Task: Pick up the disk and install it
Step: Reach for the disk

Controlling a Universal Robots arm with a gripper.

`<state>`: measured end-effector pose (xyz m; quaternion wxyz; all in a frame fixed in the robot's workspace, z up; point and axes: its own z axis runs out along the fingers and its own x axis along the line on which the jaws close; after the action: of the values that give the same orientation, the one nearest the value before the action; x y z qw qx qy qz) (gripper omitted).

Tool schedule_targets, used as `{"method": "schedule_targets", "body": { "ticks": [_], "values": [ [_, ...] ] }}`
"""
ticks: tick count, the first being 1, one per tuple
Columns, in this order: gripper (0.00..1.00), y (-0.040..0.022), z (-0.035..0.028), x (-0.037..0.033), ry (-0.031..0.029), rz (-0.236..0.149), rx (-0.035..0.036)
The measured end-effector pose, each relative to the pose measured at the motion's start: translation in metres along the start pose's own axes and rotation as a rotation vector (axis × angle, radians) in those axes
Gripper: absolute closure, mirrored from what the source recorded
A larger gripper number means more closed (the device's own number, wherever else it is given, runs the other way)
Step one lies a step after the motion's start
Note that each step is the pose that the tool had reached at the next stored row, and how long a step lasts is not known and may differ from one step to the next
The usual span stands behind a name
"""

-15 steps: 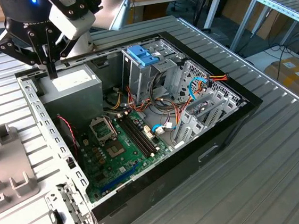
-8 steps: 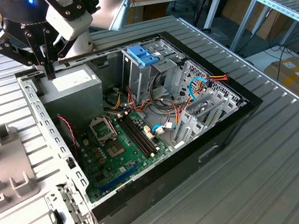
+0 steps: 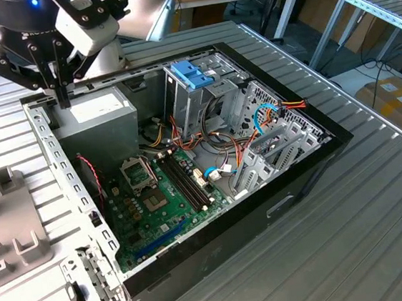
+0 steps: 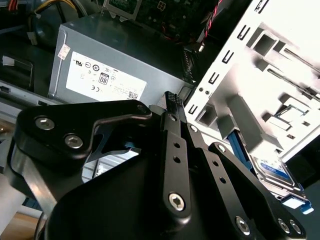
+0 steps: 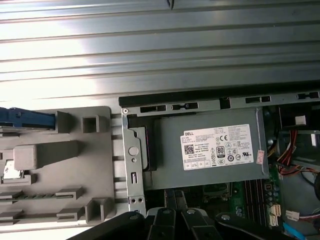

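The disk (image 4: 274, 169) sits in a grey plastic holder (image 4: 260, 65) beside the open computer case, its white label and blue rails showing in the second wrist view. One blue rail of the disk (image 5: 25, 118) pokes out at the holder's edge in the first wrist view. My gripper (image 3: 62, 99) hangs over the case's back corner at the exterior view's left, above the power-supply box (image 3: 100, 111). Its black fingers (image 4: 172, 100) are pressed together with nothing between them. The gripper (image 5: 176, 196) is well apart from the disk.
The open case (image 3: 265, 208) holds a green motherboard (image 3: 156, 198), cables and a metal drive cage with a light-blue bracket (image 3: 191, 72). The grey holder (image 3: 10, 214) lies at the exterior view's left on the ribbed metal table (image 3: 382, 232).
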<state>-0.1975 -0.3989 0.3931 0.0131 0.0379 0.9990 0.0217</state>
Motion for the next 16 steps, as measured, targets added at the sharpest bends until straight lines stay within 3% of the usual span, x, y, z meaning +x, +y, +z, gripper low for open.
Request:
{"method": "schedule_targets", "body": {
  "ticks": [16],
  "values": [
    [0.89, -0.0009, -0.0003, 0.0124, 0.0, 0.0, 0.0]
  ]
}}
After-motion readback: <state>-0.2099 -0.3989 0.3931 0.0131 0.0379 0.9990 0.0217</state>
